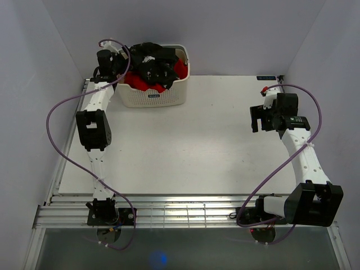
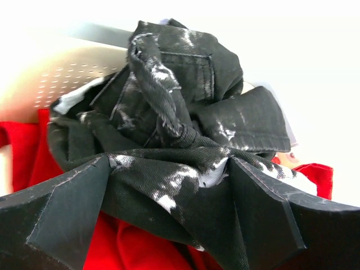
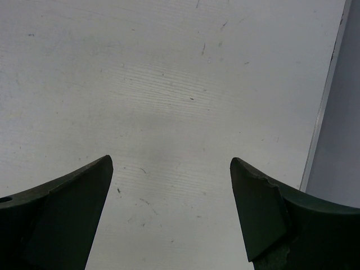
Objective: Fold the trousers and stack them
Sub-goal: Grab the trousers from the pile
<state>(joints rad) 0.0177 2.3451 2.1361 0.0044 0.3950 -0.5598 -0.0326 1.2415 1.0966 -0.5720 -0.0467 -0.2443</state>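
The black trousers [image 1: 154, 59] with white speckles lie bunched on top of a red garment [image 1: 180, 68] in the white basket [image 1: 152, 98] at the back left. My left gripper [image 1: 125, 68] reaches into the basket from the left. In the left wrist view the left gripper [image 2: 169, 188] has its jaws wide apart, with a fold of the trousers [image 2: 169, 112] lying between the fingertips and red cloth [image 2: 129, 247] below. My right gripper [image 1: 256, 119] hangs over the bare table at the right; in the right wrist view it [image 3: 171, 180] is open and empty.
The white table [image 1: 191, 146] spreads in front of the basket. The table's right edge [image 3: 323, 112] runs close to the right gripper, with a grey wall beyond. Purple cables loop beside both arms.
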